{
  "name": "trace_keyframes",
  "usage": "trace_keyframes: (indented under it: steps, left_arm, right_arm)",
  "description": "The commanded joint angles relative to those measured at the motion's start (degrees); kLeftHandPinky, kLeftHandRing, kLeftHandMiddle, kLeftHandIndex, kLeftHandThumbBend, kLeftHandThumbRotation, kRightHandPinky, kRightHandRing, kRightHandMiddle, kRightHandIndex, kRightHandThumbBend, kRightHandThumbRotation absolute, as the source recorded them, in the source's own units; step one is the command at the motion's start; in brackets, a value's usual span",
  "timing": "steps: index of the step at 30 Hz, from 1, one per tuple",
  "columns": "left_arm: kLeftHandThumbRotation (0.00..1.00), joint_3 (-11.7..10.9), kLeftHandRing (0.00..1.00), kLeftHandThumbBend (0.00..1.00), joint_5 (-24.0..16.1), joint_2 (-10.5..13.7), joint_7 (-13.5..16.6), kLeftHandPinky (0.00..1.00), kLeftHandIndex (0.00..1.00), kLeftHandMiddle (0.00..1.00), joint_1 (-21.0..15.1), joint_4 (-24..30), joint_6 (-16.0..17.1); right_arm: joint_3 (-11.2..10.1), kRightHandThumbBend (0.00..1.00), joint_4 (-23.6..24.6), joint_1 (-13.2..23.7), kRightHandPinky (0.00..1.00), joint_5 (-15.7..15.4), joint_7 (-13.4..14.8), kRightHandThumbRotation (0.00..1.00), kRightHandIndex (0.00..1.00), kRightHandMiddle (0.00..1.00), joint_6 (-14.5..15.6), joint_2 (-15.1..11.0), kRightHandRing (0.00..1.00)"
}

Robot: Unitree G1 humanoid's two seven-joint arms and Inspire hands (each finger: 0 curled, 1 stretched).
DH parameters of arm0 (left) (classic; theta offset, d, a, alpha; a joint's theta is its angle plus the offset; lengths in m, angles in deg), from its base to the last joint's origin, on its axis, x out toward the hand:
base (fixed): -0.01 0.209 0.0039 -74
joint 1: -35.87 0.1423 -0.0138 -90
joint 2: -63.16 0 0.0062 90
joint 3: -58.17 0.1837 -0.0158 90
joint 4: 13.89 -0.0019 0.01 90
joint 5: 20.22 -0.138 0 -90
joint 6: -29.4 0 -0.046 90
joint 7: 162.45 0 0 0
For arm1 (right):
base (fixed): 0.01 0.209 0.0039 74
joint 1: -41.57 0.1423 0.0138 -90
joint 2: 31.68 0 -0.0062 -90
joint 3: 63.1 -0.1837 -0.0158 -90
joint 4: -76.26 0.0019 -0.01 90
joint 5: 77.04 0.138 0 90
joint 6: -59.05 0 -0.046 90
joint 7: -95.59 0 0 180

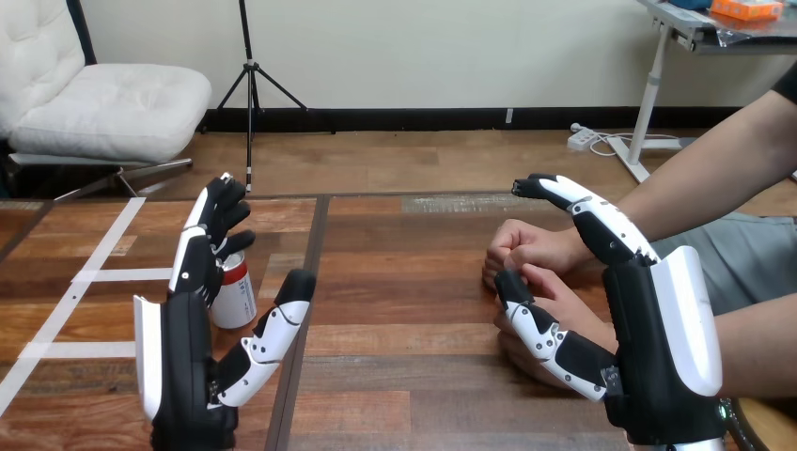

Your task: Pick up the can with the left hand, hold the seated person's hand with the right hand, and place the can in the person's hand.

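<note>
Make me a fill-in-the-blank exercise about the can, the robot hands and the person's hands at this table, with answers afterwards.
1. The red and white metal can stands ___ on the brown wooden table.
2. The left robot hand, near the can, is ___, not shut.
3. The person's hands are at the view's ___ side, by the right robot hand.

Answers: upright; open; right.
</note>
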Motion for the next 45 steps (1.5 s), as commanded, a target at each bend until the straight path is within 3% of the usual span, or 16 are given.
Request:
trace_keyframes:
  steps: [1, 12, 17, 24, 45]
  left_arm:
    - [0.58, -1.2, 0.86, 0.6, -2.2, 0.9, 1.9, 0.79, 0.89, 0.88, -4.1, -0.1, 1.3]
    - [0.62, -2.3, 0.92, 0.61, -5.7, 1.7, 5.5, 0.9, 0.91, 0.91, -5.1, -0.3, -0.3]
    - [0.62, -2.7, 0.94, 0.63, -6.2, 2.1, 5.8, 0.93, 0.92, 0.93, -5.3, 0.1, -2.8]
    - [0.62, -2.6, 0.96, 0.66, -6.0, 3.0, 5.9, 0.96, 0.93, 0.94, -6.0, -0.6, -5.0]
    - [0.59, -2.0, 0.97, 0.71, -9.0, 6.0, 10.4, 1.0, 0.96, 0.98, -9.2, -4.6, -7.6]
  right_arm:
    - [-0.6, 0.36, 0.3, 2.9, 0.87, 0.0, -0.2, 0.0, 0.77, 0.83, 0.5, 0.2, 0.85]
    - [-0.5, 0.36, 0.9, 2.8, 0.83, 0.1, -0.9, 0.0, 0.77, 0.83, 1.3, 0.3, 0.86]
    - [-0.5, 0.36, 1.0, 2.8, 0.83, -0.1, -0.9, 0.0, 0.77, 0.83, 1.5, 0.2, 0.86]
    - [-0.5, 0.36, 1.0, 2.7, 0.83, 0.1, -1.2, 0.0, 0.77, 0.83, 1.6, 0.2, 0.86]
    - [-1.1, 0.37, 0.9, 2.4, 0.82, 1.3, -2.1, 0.0, 0.77, 0.84, 0.9, -0.4, 0.87]
